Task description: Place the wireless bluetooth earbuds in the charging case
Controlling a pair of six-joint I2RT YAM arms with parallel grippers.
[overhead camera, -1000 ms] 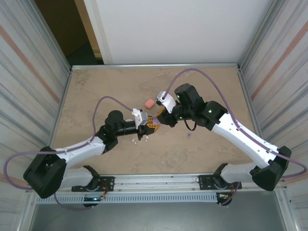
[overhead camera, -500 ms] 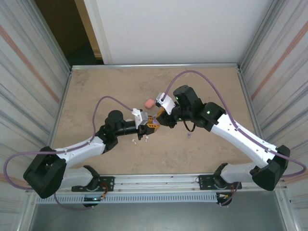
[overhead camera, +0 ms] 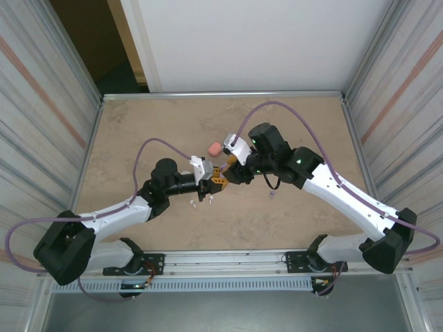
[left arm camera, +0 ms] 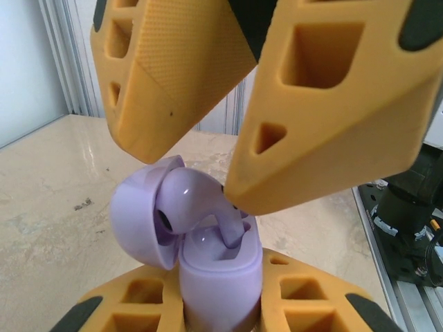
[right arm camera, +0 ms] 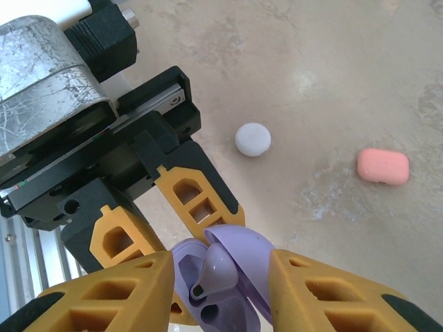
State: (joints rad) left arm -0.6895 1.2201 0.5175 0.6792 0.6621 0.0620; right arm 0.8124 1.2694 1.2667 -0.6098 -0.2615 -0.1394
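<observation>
My left gripper [left arm camera: 221,308] is shut on the body of a purple charging case [left arm camera: 221,277], holding it upright with its lid [left arm camera: 135,221] swung open. A purple earbud [left arm camera: 190,197] stands in the case, stem down in a slot and head leaning on the lid. My right gripper [right arm camera: 221,290] hovers right over it, open, with one yellow finger [right arm camera: 111,297] on each side and a gap between each finger and the earbud [right arm camera: 218,270]. Both grippers meet at mid-table [overhead camera: 225,176].
A coral-pink case [overhead camera: 215,148] lies on the table just beyond the grippers, and a white round case [right arm camera: 252,139] lies near it. Two white earbuds [overhead camera: 194,203] lie beside the left wrist. A small purple earbud [overhead camera: 272,195] lies under the right forearm.
My right gripper's fingers have spread apart and let go of the purple earbud, which stays in the case. The left gripper has kept its grip and place.
</observation>
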